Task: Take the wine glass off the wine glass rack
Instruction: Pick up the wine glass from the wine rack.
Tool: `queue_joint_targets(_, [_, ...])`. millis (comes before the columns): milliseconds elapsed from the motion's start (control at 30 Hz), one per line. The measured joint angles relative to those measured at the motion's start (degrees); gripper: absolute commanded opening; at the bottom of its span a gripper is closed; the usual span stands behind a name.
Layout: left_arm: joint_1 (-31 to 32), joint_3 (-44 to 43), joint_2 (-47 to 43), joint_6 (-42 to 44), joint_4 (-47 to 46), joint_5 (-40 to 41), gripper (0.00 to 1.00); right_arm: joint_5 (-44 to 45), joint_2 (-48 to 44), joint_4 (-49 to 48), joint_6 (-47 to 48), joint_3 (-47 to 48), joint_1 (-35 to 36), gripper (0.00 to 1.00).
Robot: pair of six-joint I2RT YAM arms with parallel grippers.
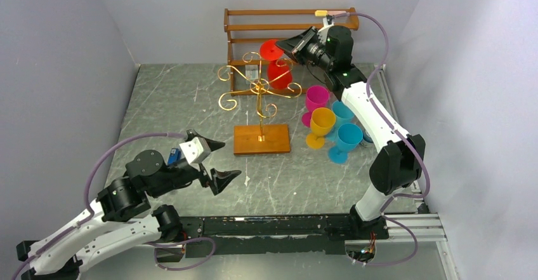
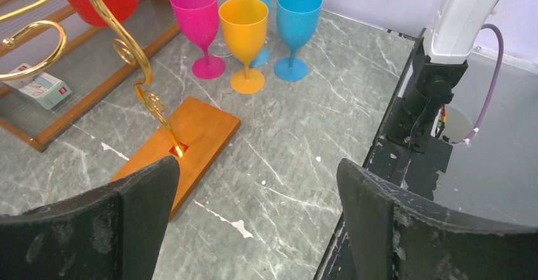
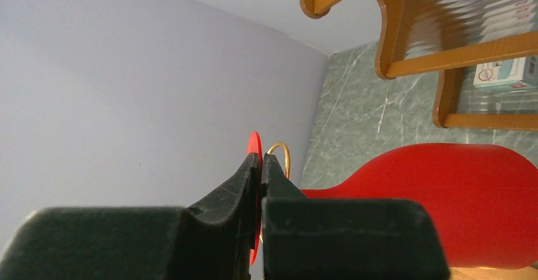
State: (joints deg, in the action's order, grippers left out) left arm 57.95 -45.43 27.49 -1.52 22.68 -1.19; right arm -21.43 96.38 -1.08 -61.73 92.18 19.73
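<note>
Jaws of the right gripper [image 3: 262,166] are pressed tight on the thin red foot of the glass [image 1: 279,74]. The glass hangs tilted, bowl down, at the top of the gold rack [image 1: 259,89], with its foot just beside one of the wire curls. Jaws of the left gripper [image 1: 230,159] stand wide apart, in front of the rack, holding nothing. The step in hand looks like the lift-off: the grasp is made but the glass is not yet free. The next move likely calls for sliding the foot clear of the wire without toppling the rack.
</note>
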Motion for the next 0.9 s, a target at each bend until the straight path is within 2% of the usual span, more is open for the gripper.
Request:
queue_joint_targets(233, [0.0,0.3,3.7,-0.9,-1.4,-0.6,0.98,0.9,-0.1,0.0,0.0,-0.1,-1.4,0.0])
queue_joint_targets(567, [0.0,1.1,0.8,-2.5,-3.2,-0.3,0.98,-0.2,-5.5,1.2,3.0,-2.5,-7.8,0.0])
queue_joint_targets(700, [0.0,1.1,-0.7,-3.8,-4.8,0.5,0.98,0.2,-12.7,2.8,5.6,-4.8,-10.7,0.0])
queue_joint_targets(733, [0.0,1.1,-0.7,-4.6,-5.0,1.1,0.98,0.6,-15.3,3.2,6.6,-5.9,-11.2,0.0])
queue_joint_targets(767, [0.0,0.1,0.5,-7.5,-4.6,2.9,0.98,2.0,-23.0,5.5,8.7,-9.4,-11.7,0.0])
queue_joint_targets(900, [0.0,-1.8,1.9,-10.3,-3.1,4.5,0.98,4.4,-31.0,7.5,11.7,-14.6,-11.6,0.0])
